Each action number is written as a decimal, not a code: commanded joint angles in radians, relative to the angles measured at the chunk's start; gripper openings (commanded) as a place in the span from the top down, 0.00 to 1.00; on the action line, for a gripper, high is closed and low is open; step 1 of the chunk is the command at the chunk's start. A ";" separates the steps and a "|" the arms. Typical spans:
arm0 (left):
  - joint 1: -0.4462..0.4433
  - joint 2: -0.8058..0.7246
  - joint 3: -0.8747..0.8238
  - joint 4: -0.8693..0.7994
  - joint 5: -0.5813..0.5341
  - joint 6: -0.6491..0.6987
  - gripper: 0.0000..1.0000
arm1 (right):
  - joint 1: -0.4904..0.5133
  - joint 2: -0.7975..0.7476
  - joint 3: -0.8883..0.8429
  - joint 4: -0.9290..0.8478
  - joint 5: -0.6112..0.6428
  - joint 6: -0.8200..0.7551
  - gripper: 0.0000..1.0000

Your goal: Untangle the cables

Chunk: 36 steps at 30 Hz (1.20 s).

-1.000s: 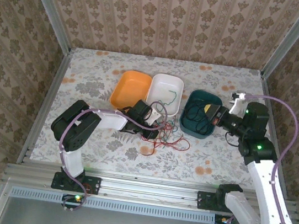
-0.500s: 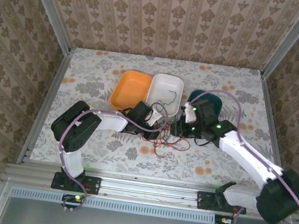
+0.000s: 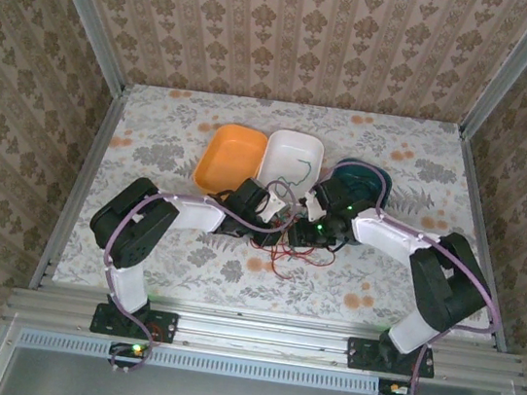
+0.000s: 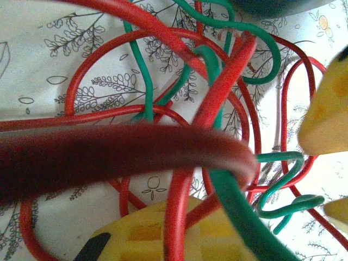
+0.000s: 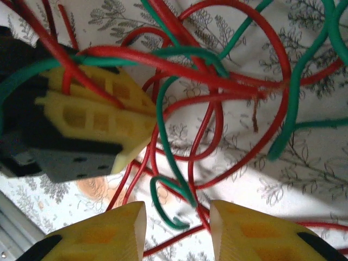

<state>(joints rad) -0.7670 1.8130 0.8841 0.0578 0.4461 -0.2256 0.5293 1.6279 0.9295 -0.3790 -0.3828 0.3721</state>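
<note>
Table (image 3: 155,133) w/ floral cloth is what I'm working over. Both arms reach to its middle: L arm (image 3: 158,217) from the left, R arm (image 3: 404,247) from the right. Behind them sit three trays in a row: orange tray (image 3: 225,158), white tray (image 3: 294,153), and teal tray (image 3: 370,176), partly under the R arm. One green strand (image 3: 299,171) lies in the white one. The cables (image 3: 295,251), mostly red w/ some green, lie knotted on the cloth just in front of the trays, btwn the two wrists. L gripper (image 5: 136,125) is clamped tight, a red strand pinched in its yellow fingers. R gripper (image 5: 176,217) hangs over the tangle, fingers apart, gripping nothing; a green loop (image 5: 168,201) lies below the gap.
</note>
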 commanded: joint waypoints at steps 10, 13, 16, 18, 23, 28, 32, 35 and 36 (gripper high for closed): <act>-0.012 0.066 -0.028 -0.135 -0.050 -0.010 1.00 | 0.005 0.009 -0.009 0.131 -0.058 -0.006 0.94; -0.012 0.075 -0.022 -0.141 -0.063 -0.012 1.00 | 0.002 -0.092 -0.046 0.127 -0.078 -0.024 0.99; -0.011 0.086 -0.021 -0.145 -0.081 -0.015 1.00 | -0.013 -0.219 -0.083 0.110 -0.118 -0.036 1.00; -0.008 0.094 -0.023 -0.145 -0.083 -0.016 1.00 | -0.039 -0.326 -0.104 0.098 -0.146 -0.028 1.00; -0.008 0.111 -0.032 -0.137 -0.081 -0.020 1.00 | -0.182 -0.548 -0.141 0.135 -0.279 0.056 1.00; -0.008 0.128 -0.033 -0.132 -0.078 -0.017 1.00 | -0.341 -0.657 -0.129 0.199 -0.394 0.164 1.00; -0.008 0.137 -0.033 -0.129 -0.076 -0.015 1.00 | -0.410 -0.676 -0.101 0.232 -0.461 0.214 1.00; -0.008 0.141 -0.034 -0.128 -0.081 -0.012 1.00 | -0.449 -0.678 -0.097 0.296 -0.514 0.278 1.00; -0.008 0.143 -0.037 -0.130 -0.082 -0.010 1.00 | -0.463 -0.682 -0.097 0.316 -0.526 0.298 1.00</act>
<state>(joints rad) -0.7670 1.8526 0.9058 0.1020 0.4679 -0.2329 0.0982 0.9806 0.7914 -0.1993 -0.8051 0.5884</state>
